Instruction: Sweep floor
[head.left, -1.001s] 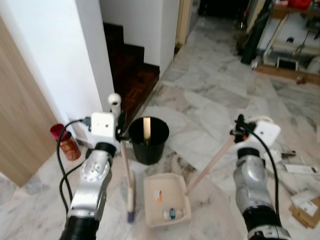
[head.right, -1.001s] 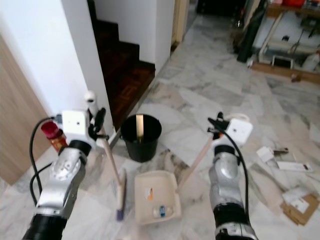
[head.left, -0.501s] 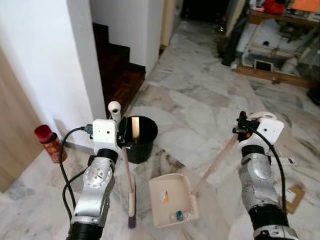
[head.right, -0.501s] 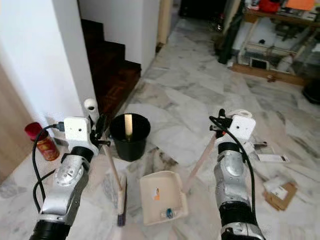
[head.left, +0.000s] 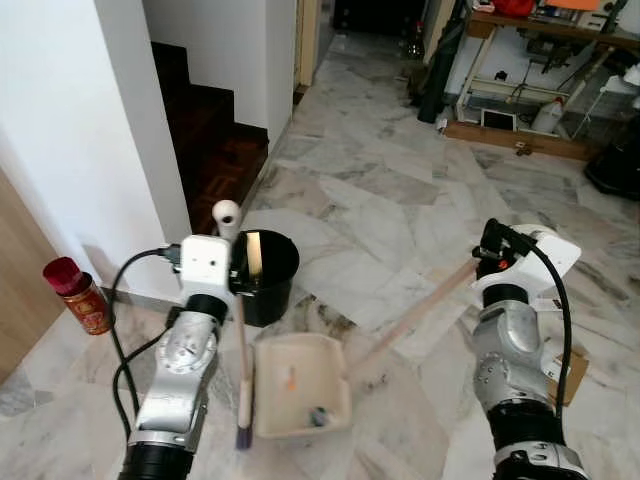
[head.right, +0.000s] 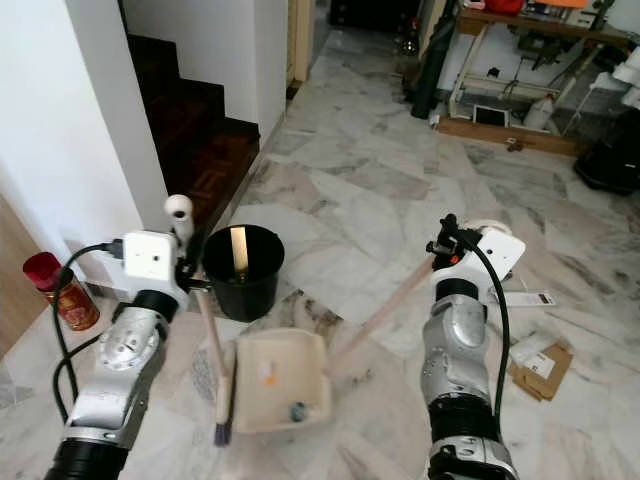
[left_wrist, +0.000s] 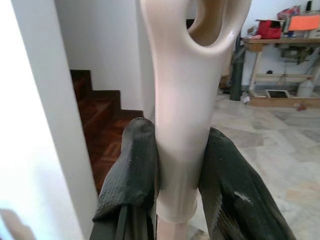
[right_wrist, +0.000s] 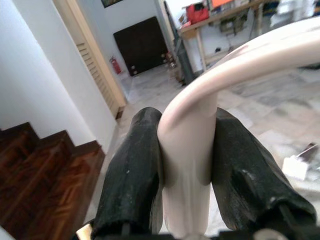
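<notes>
Left gripper (left_wrist: 175, 175) clamped on broom (head.left: 243, 400) | right gripper (right_wrist: 185, 165) clamped on dustpan (head.left: 295, 385) handle | pan slid left, beside brush | debris seemingly collected, bin (head.left: 262, 275) next

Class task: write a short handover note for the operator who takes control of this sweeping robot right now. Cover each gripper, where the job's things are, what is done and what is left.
Left gripper: shut on the broom handle, the broom upright with its bristles on the marble floor beside the dustpan.
Right gripper: shut on the dustpan handle, which slants down to the dustpan lying on the floor between the arms.
Done: a small orange scrap and a small dark bit lie in the pan.
Left: probably tipping the pan into the black bin just behind it. Cardboard and papers lie on the floor on the robot's right.
</notes>
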